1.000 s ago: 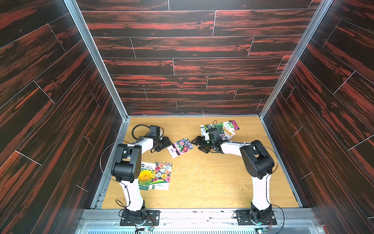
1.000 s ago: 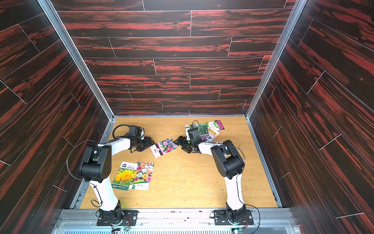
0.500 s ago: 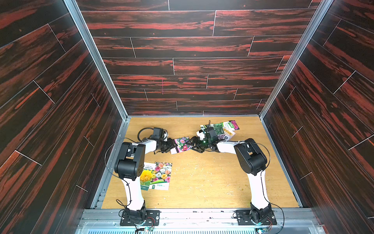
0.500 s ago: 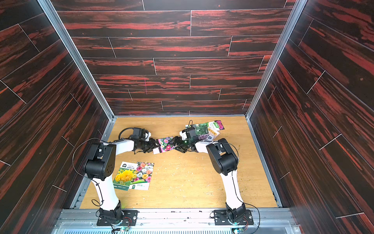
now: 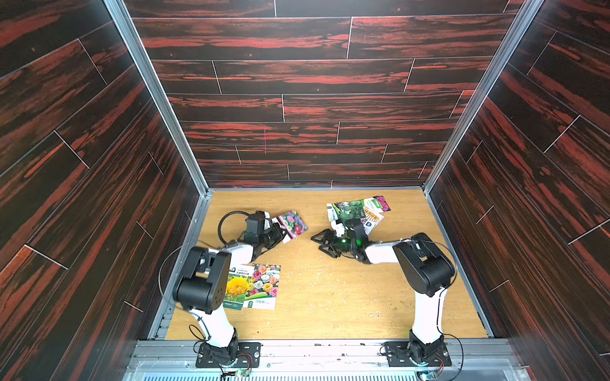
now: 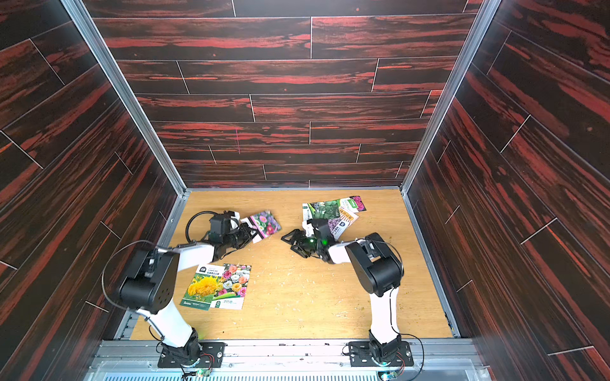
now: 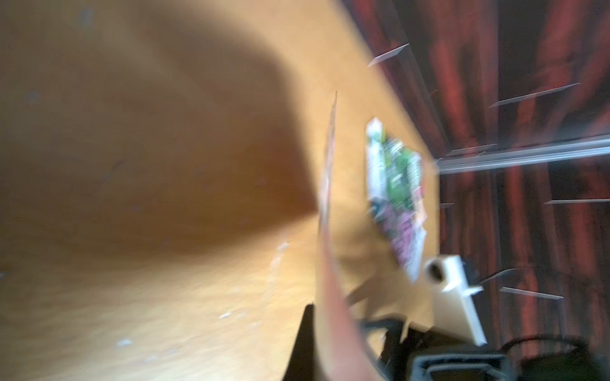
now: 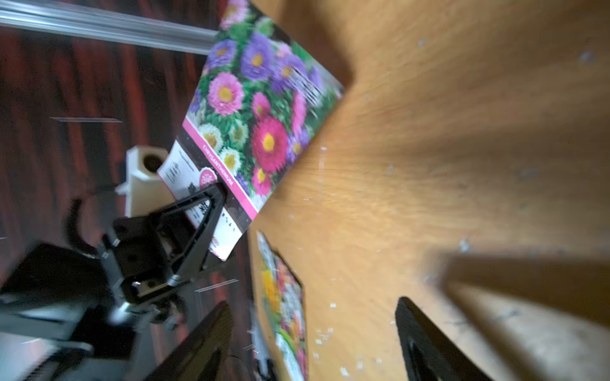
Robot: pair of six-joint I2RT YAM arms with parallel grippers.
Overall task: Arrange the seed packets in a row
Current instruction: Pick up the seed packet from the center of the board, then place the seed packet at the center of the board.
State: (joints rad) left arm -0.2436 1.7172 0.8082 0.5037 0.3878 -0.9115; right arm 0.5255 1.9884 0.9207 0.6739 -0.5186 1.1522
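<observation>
Chrysanthemum packet apparently in left gripper

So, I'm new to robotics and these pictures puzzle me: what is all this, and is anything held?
Two white-and-black robot arms are bolted at the near edge of a light wooden table, inside dark red panelled walls. The two wide pictures come from one overhead camera pair; the two blurry ones from cameras on the arms' wrists. The left gripper is shut on a glossy paper seed packet printed with pink and purple flowers, held tilted. The right gripper is open and empty. On the table lie a yellow-flower packet beside a mixed-roses packet, and an overlapping pile of packets at the far right.
</observation>
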